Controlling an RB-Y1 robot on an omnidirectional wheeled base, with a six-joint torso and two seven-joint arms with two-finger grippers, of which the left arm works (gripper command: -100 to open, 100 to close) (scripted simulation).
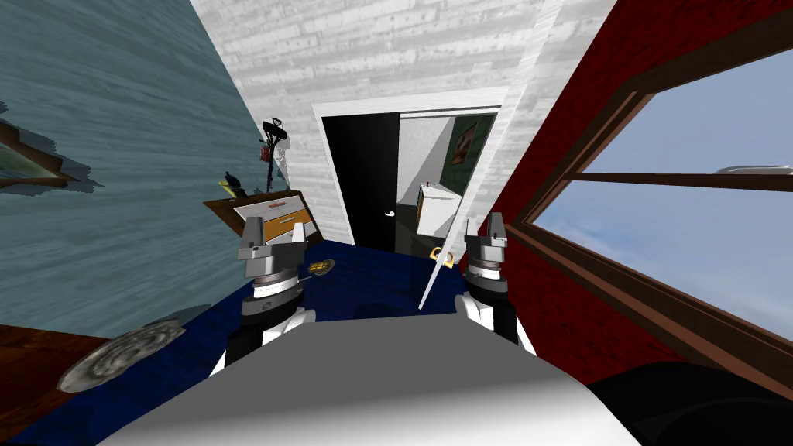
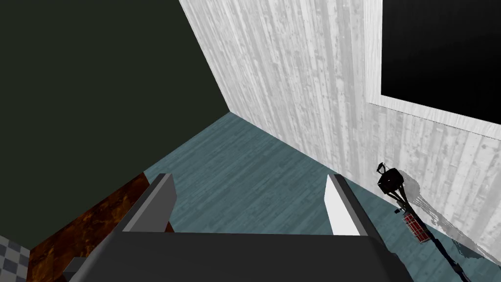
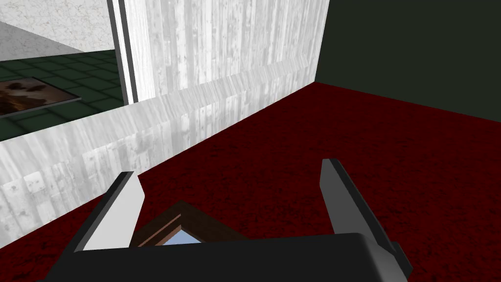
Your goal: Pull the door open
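We stand well short of the door (image 1: 362, 182); its handle (image 1: 389, 214) is untouched. Left claw (image 1: 276, 231) and right claw (image 1: 483, 227) are apart, empty. Approach, grasp and pull remain, we judge.

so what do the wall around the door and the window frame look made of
Wall around the door: pale whitewashed wooden planks, matte; board seams and grain show. Window frame: probably dark brown wood, smooth; its colour suggests it, grain unclear.

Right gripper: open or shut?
Open. In the right wrist view the right gripper has its two fingers wide apart, gripping nothing; the red wall shows between them.
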